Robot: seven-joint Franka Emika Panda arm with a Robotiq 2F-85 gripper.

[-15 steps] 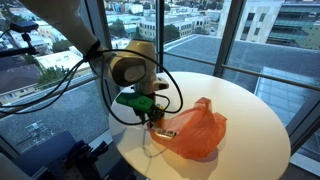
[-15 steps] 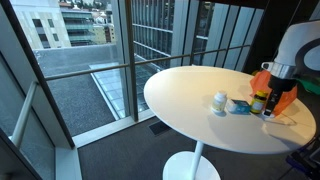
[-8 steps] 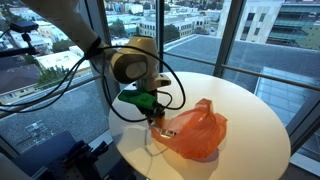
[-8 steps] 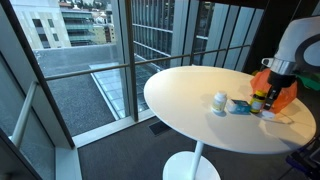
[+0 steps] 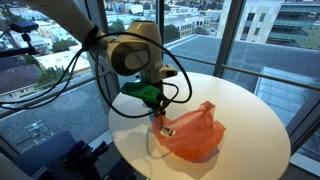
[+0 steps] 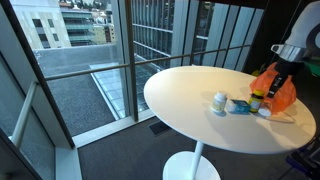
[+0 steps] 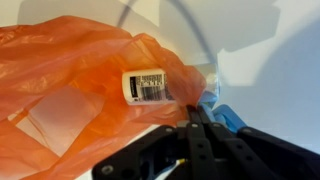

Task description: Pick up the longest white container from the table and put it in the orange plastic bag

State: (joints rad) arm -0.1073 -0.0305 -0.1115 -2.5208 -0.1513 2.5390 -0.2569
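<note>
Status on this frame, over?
Gripper shut, pinching the lifted orange bag. White bottle lying in the bag's folds, partly covered. Nothing blocking.

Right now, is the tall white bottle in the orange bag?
Partly in, it seems: the white bottle lies on its side, labelled end bare, other end under the orange plastic bag.

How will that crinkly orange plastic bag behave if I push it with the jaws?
Probably floppy: the thin orange plastic bag lies in crumpled folds, so it should buckle, not resist. Likely light enough to slide on the smooth white table. The white labelled bottle lying sideways in its folds may roll.
</note>
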